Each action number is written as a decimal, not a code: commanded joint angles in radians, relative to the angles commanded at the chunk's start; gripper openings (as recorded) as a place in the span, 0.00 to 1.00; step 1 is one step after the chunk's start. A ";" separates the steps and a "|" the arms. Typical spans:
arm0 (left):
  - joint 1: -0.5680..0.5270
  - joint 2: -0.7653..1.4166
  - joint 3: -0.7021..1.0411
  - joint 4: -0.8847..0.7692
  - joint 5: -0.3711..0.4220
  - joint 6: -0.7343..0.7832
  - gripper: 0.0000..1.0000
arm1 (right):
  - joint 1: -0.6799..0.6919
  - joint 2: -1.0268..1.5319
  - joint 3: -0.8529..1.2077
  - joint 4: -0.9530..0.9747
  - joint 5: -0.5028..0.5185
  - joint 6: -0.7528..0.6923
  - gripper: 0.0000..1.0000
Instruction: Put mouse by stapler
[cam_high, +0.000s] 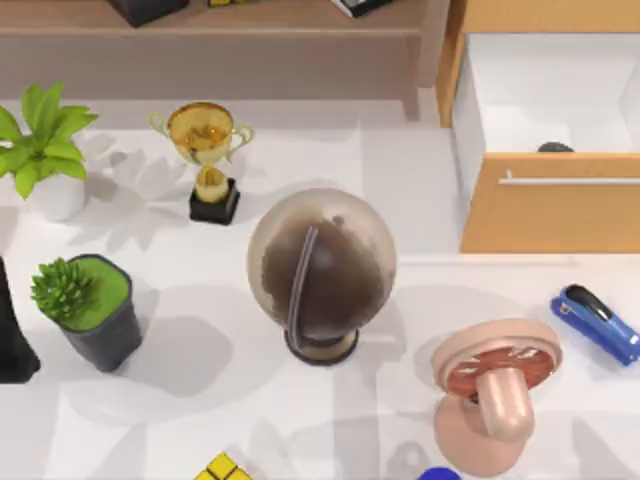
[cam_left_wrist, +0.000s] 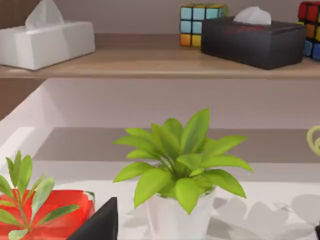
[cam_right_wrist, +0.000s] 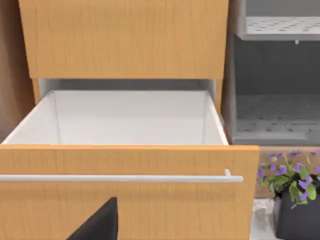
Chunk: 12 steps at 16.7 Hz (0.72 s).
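A blue stapler lies on the white desk at the right edge, near a pink desk fan and a globe. Farther back, an open wooden drawer holds the dark mouse, just behind its front panel, well apart from the stapler. The left arm sits at the desk's left edge beside a potted succulent; whether either arm's fingers are released or clenched cannot be told. A trophy stands beyond.
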 joint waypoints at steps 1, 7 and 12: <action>0.000 0.000 0.000 0.000 0.000 0.000 1.00 | 0.000 0.000 0.000 0.000 0.000 0.000 1.00; 0.000 0.000 0.000 0.000 0.000 0.000 1.00 | 0.009 0.139 0.102 -0.109 0.003 0.010 1.00; 0.000 0.000 0.000 0.000 0.000 0.000 1.00 | 0.017 0.508 0.405 -0.286 0.014 0.044 1.00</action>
